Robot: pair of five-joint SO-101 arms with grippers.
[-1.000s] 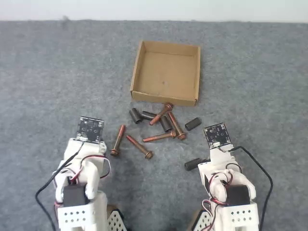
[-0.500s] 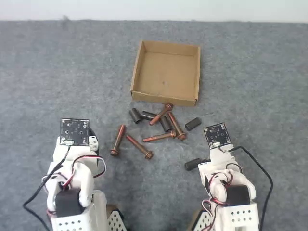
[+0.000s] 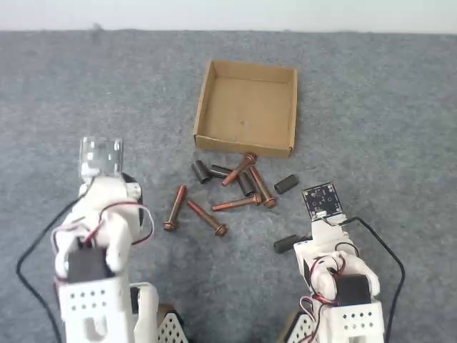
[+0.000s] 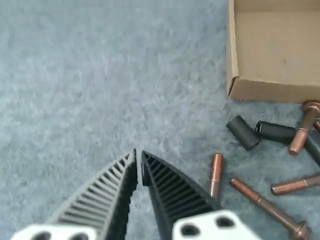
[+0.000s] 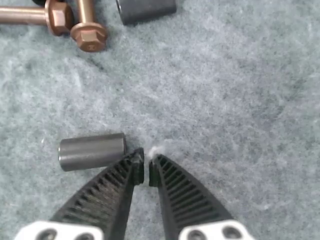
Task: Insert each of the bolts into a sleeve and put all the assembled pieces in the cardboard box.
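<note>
Ground: carpet (image 3: 385, 107), grey, short-napped, felt-like. Box (image 3: 243, 145): shallow square tray of plain brown cardboard, open-topped, bare floor showing. Bolts (image 3: 207, 218): five, copper-coloured metal, long shanks with flanged hex heads, lying flat and partly crossed on the carpet just short of the box. Sleeves (image 3: 201, 171): short dark cylinders, smooth and matt, hollow at the ends; four scattered among the bolts, none yet on a bolt.

Left gripper (image 4: 139, 155): black plastic fingers (image 4: 170, 192), ribbed on the inner faces, tapered to points, drawn together to a thin slit, nothing held. Bare carpet straight ahead of the tips. Nearest bolt beside the finger on the robot's right, apart from it. Box farther ahead on that same side.

Right gripper (image 5: 146, 159): same ribbed black fingers (image 5: 187, 197), tips almost meeting, nothing held. Fifth sleeve (image 5: 91, 151) lying crosswise just beside the tip of the finger toward the left arm; contact not discernible. Hex heads of two bolts and another sleeve well ahead of the tips.

Against one second ago: left arm (image 3: 96, 236) raised, with hardly any sideways or forward movement. Right arm (image 3: 335, 279), bolts, sleeves and box placed as before.
</note>
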